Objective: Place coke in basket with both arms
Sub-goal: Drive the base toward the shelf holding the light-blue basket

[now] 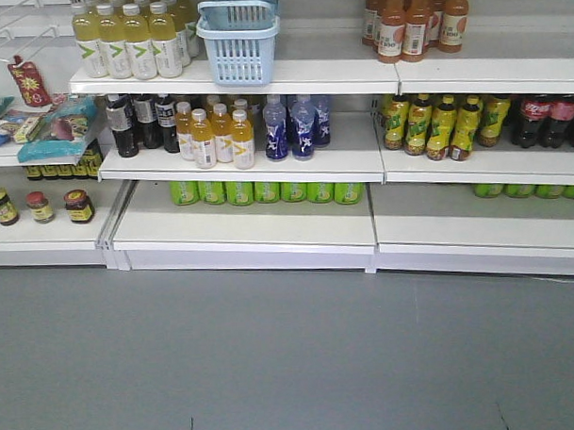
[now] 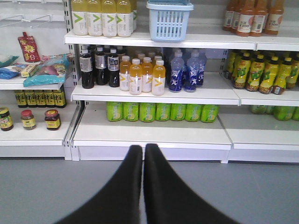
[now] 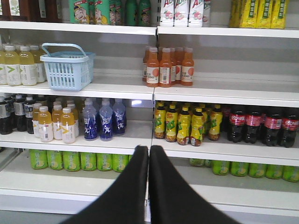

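2 black hands appear only in their own wrist views. The left hand (image 2: 143,150) has its fingers pressed together tip to tip with nothing between them. The right hand (image 3: 148,150) is closed to a hairline slit and grips nothing either. Each points toward the shelving from low down, well apart from the basket (image 1: 236,49). That pale blue basket, slotted on its sides, stands upright on the white bench (image 1: 339,74), with its handle raised above the rim. Just left of the basket, nearly touching it, is a block of pale yellow bottles (image 1: 130,41); well to its right on the same level stand orange-brown bottles (image 1: 414,22). 1 level below the basket sit amber bottles (image 1: 214,137) with white caps, with blue bottles (image 1: 298,128) just right of those and black bottles (image 1: 138,121) to the left. Green cans (image 1: 267,192) line the back of the level under that. Lower than the basket and to its right are bottles with yellow-green labels (image 1: 435,125), and further right are dark cola bottles (image 3: 261,127) with red labels. The coke is one of these dark, red-labelled bottles. 3 small jars (image 1: 41,207) sit far below and left of the basket, above the grey floor (image 1: 292,366).
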Tool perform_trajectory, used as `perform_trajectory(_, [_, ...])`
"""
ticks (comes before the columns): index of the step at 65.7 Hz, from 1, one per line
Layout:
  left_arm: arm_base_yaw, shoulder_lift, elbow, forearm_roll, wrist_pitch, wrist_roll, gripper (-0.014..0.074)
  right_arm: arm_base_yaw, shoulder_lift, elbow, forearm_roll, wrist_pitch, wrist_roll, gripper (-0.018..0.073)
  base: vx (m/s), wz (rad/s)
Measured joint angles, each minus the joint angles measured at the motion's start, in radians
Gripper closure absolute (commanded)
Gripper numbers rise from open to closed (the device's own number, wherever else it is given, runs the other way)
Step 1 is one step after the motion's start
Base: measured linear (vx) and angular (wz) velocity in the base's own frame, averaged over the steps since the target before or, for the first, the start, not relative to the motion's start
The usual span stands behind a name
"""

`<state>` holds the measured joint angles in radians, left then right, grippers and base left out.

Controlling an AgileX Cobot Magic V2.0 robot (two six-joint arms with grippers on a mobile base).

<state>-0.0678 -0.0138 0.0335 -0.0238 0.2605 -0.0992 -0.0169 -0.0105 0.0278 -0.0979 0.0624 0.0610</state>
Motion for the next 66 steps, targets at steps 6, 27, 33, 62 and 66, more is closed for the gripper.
perform_trajectory(6, [0.000, 0.000, 0.000, 0.000, 0.000, 0.000, 0.0602, 0.000, 0.000, 0.000, 0.000, 0.000, 0.000, 0.0564, 0.14, 0.18])
perform_trajectory(27, [0.000, 0.000, 0.000, 0.000, 0.000, 0.000, 0.0602, 0.000, 0.000, 0.000, 0.000, 0.000, 0.000, 0.0564, 0.16, 0.05])
perform_trajectory(33, [0.000, 0.000, 0.000, 0.000, 0.000, 0.000, 0.0602, 0.000, 0.000, 0.000, 0.000, 0.000, 0.000, 0.0564, 0.18, -0.08])
perform_trajectory(62, [0.000, 0.000, 0.000, 0.000, 0.000, 0.000, 0.0602, 0.000, 0.000, 0.000, 0.000, 0.000, 0.000, 0.0564, 0.20, -0.05])
perform_trajectory(66, [0.000, 0.000, 0.000, 0.000, 0.000, 0.000, 0.0602, 0.000, 0.000, 0.000, 0.000, 0.000, 0.000, 0.0564, 0.22, -0.02])
